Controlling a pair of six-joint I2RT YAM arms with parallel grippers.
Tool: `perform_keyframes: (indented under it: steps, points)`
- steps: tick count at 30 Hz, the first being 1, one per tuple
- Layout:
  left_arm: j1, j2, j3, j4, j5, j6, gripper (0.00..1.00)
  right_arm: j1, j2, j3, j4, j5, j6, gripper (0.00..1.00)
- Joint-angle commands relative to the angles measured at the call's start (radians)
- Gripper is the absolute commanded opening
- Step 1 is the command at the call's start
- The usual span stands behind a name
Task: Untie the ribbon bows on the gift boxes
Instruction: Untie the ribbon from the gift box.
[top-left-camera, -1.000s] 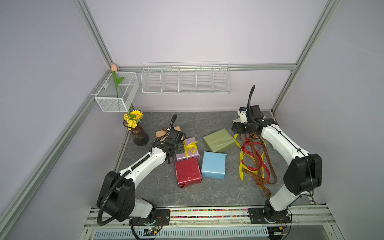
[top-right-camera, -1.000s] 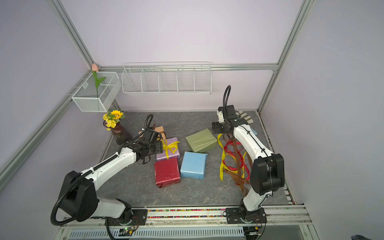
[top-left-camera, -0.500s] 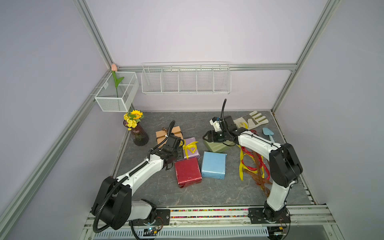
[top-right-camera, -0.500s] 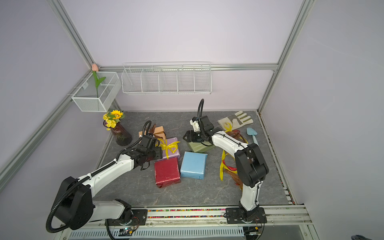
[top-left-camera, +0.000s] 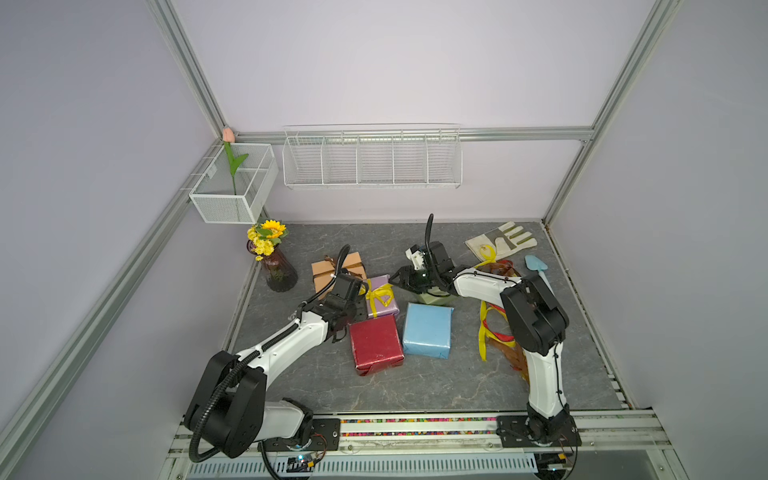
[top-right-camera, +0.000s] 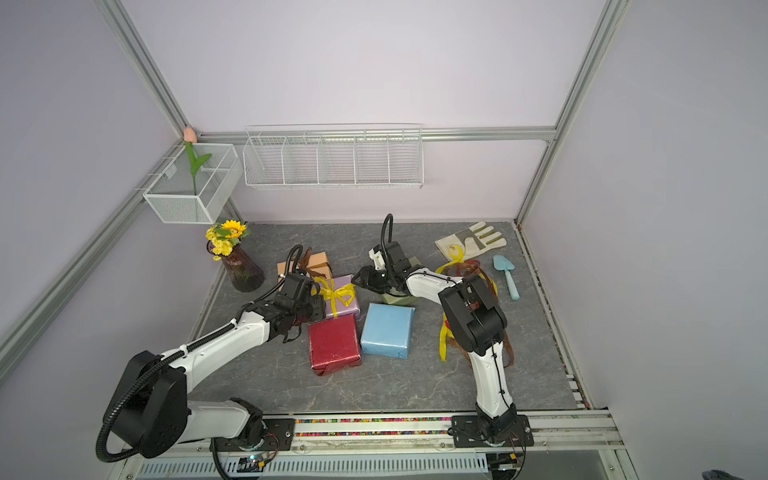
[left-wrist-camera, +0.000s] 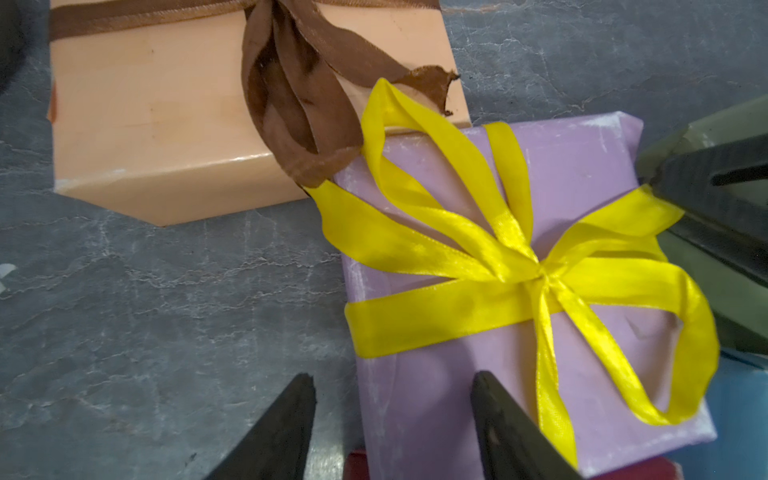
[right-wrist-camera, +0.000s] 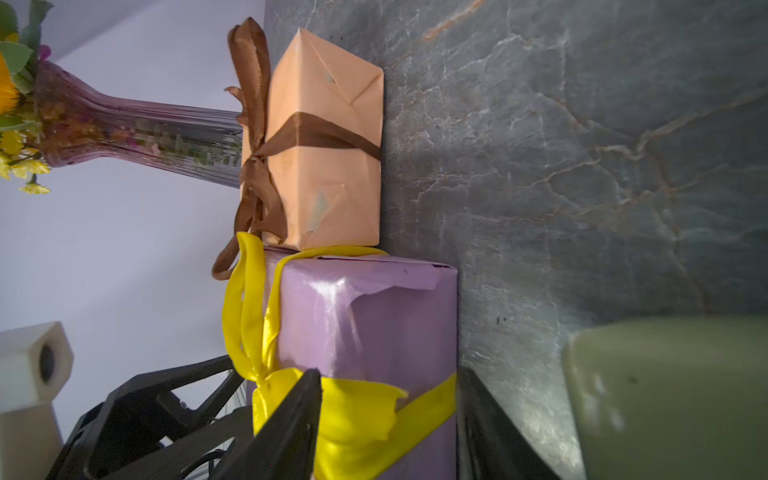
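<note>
My left fingers (top-left-camera: 360, 305) are released and spread wide, low over the desk (top-left-camera: 415, 390). One tip hangs over bare stone and the other over the lilac box (left-wrist-camera: 582, 166). The box's near edge lies between them, and nothing is pinched.

Just ahead of these tips sits the yellow bow (left-wrist-camera: 536, 266), tied. Its knot is on top of the lilac box, its loops fan out to both sides, and a band runs round the box. Further ahead, on the side of the stone-side tip, the tan box (left-wrist-camera: 166, 116) stands right against the lilac one. Its brown bow (left-wrist-camera: 291, 95) droops onto the lilac corner and meets a yellow loop there.

My right fingers (top-left-camera: 394, 280) point at the same lilac box from the opposite side. They are parted too, aimed at the end face where the yellow band crosses. One loop of the bow reaches to their tips, but I cannot tell whether they touch it.

The olive box (right-wrist-camera: 665, 395) lies close beside my right fingers. The red box (top-left-camera: 376, 343) lies behind my left tips, toward my base, with the blue box (top-left-camera: 428, 334) next to it. Behind my right fingers, by that arm's elbow, loose ribbons (top-left-camera: 482, 332) in yellow, red and brown lie on the desk.
</note>
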Motion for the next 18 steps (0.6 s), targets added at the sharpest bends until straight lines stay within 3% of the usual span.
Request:
perform_keyframes:
  steps: [1, 13, 18]
  points:
    - [0.004, 0.003, -0.019, 0.015, -0.020, -0.023, 0.62, 0.008, 0.000, 0.032, 0.020, -0.003, 0.027, 0.57]
    - [0.004, 0.024, -0.026, 0.034, -0.021, -0.027, 0.62, 0.024, 0.005, 0.002, 0.114, -0.056, 0.086, 0.47]
    - [0.004, 0.028, -0.030, 0.043, -0.023, -0.029, 0.62, 0.026, -0.013, -0.006, 0.105, -0.061, 0.073, 0.37]
